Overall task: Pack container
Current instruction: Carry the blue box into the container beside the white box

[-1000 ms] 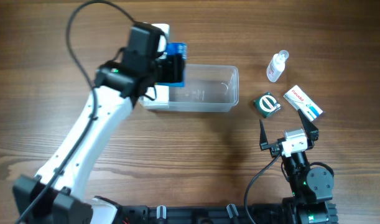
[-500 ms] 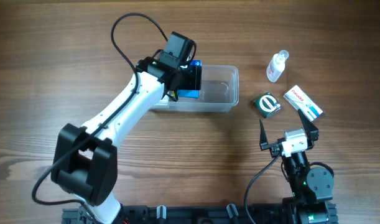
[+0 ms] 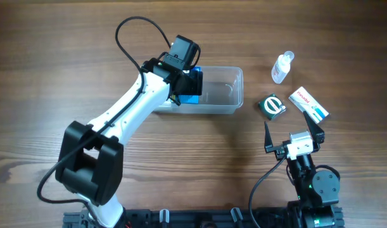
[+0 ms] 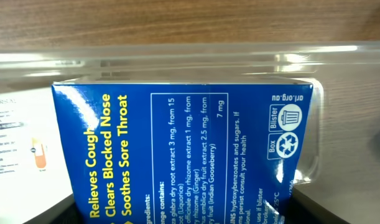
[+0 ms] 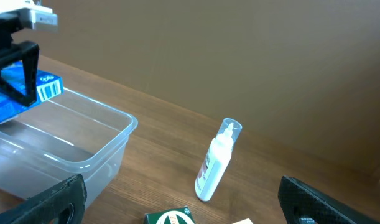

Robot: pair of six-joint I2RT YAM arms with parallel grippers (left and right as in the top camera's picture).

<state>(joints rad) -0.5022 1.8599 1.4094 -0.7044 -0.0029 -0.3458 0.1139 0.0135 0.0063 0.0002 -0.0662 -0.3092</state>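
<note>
The container [image 3: 230,90] is a clear rectangular tub at the back middle of the table. My left gripper [image 3: 189,82] is shut on a blue medicine box [image 3: 193,87] and holds it inside the tub's left half. In the left wrist view the blue box [image 4: 177,143] fills the frame between the jaws, with the container wall [image 4: 345,56] behind it. A white box [image 4: 15,143] lies in the tub to its left. My right gripper [image 3: 294,134] stands open near the front right, with nothing in it.
Right of the tub stand a small white bottle [image 3: 282,68], a green box [image 3: 272,106] and a white carton [image 3: 308,104]. The right wrist view shows the bottle [image 5: 216,163], the green box [image 5: 171,218] and the tub's corner [image 5: 109,134].
The left arm has swung right along the tub with the blue box, and the box now sits lower inside it. The right arm has not moved.
</note>
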